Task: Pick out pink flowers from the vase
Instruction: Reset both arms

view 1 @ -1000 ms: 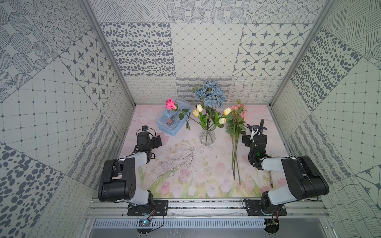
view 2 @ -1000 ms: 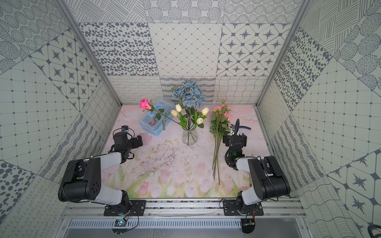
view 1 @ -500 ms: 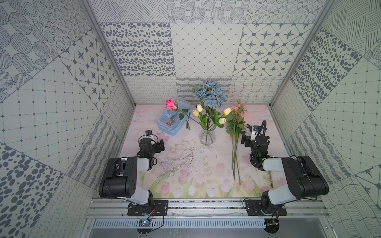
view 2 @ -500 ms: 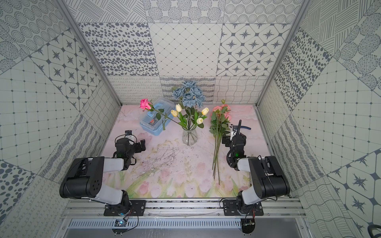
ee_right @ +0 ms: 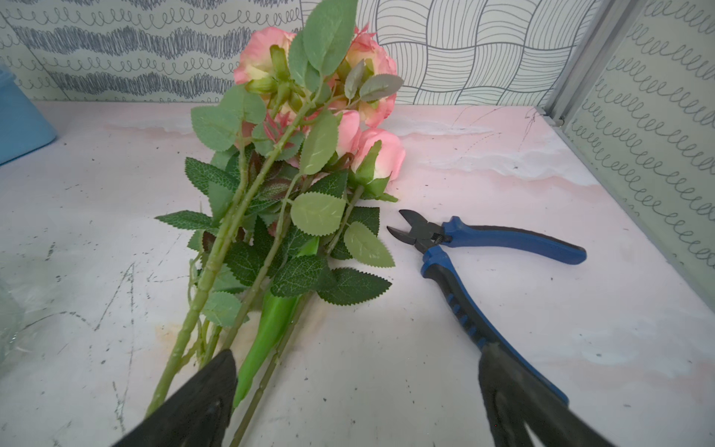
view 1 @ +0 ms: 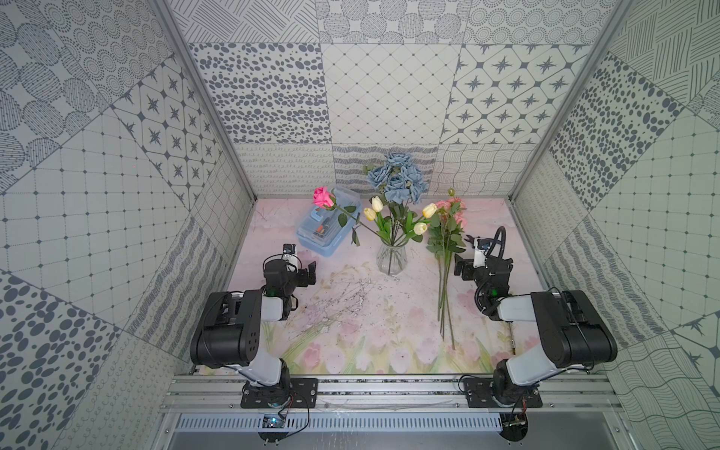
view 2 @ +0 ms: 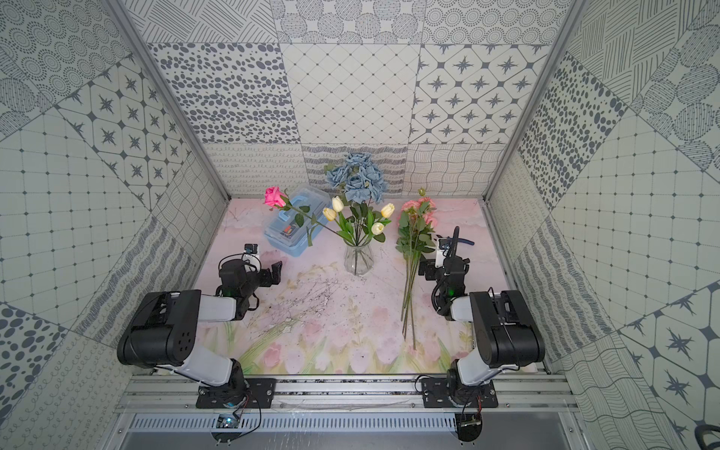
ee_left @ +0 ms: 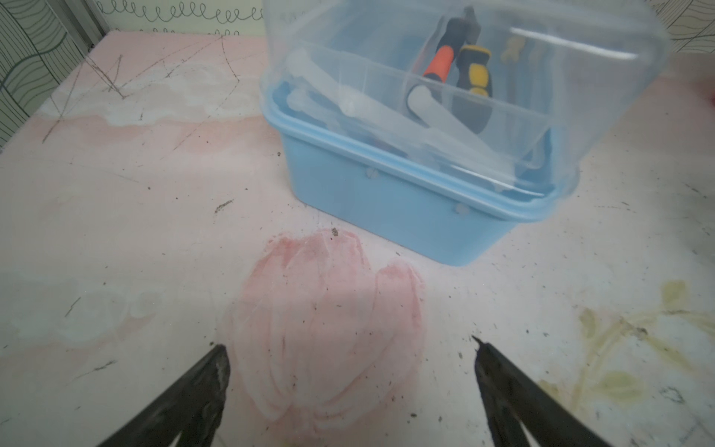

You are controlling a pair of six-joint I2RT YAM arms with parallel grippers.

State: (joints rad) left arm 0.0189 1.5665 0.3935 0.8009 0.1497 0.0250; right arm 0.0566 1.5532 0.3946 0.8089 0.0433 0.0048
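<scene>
**One bright rose (view 1: 322, 196) left in vase (view 1: 391, 259)**

Left tool (ee_left: 348, 354) wide, empty, by box (view 1: 319, 241). Pinch rose stem low, draw along its leftward lean. Pink flowers (view 1: 446, 230) lie on counter (view 1: 350, 311), right of vase; right tool (ee_right: 356, 362) wide, empty.

Bare counter (view 1: 350, 311) lies in front of the vase (view 1: 391, 259), across the middle: the widest free passage. Left of the vase, the blue box (view 1: 323, 233) occupies the rear of the counter (a magenta rose (view 1: 322, 196) leans out from the vase over it). Right of the vase, the pink flowers (view 1: 444, 241) lie lengthwise on the counter; blue-handled cutters (ee_right: 483, 247) rest just beside them, toward the side wall (ee_right: 638, 135).
</scene>
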